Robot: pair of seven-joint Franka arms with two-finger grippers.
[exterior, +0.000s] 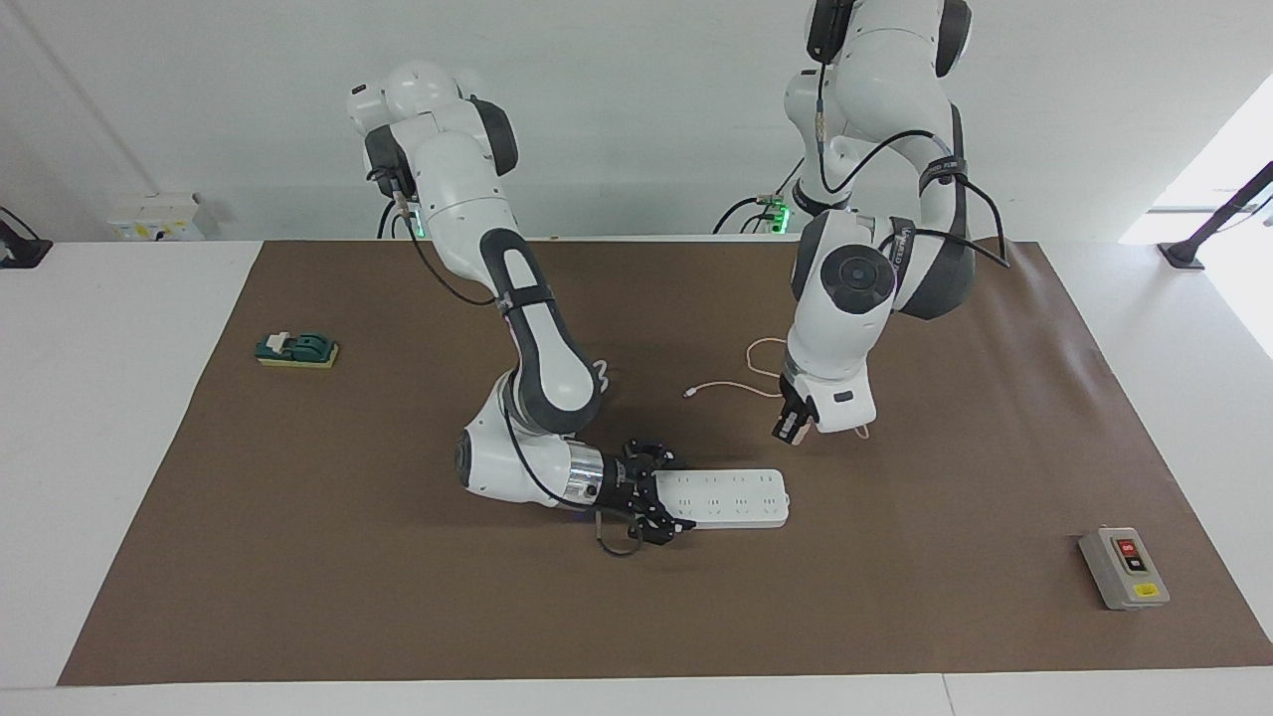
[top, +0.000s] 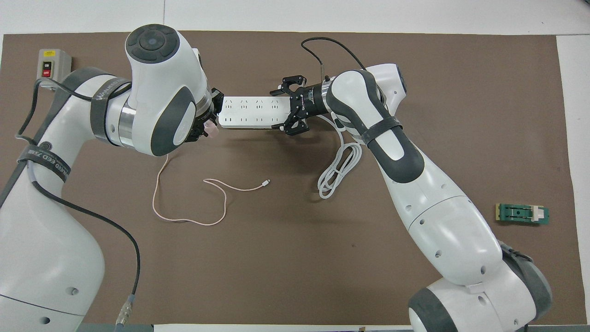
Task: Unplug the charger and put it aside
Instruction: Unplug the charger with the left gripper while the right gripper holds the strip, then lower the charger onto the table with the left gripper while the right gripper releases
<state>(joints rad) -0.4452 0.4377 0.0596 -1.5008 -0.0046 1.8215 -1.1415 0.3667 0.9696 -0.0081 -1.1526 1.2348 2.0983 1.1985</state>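
While the right gripper (exterior: 651, 502) stood open around the end of the power strip (exterior: 731, 497) flat on the mat, the left gripper (exterior: 793, 426) hung just off the strip's other end, closed on the charger (top: 211, 129), a small pink block between its fingers. From this angle the prongs looked clear of the sockets, though I couldn't be sure. The danger was the pink cable (top: 193, 203): it trailed in loops nearer the robots, and a quick swing aside could have dragged it across the strip or snagged it on the arm. A loose pinch on so small a block could also have let it twist out. The strip's own white cord (top: 339, 173) lay coiled by the right arm. A grey switch box (exterior: 1124, 567) and a green block (exterior: 296, 349) sat well apart, out of the way.
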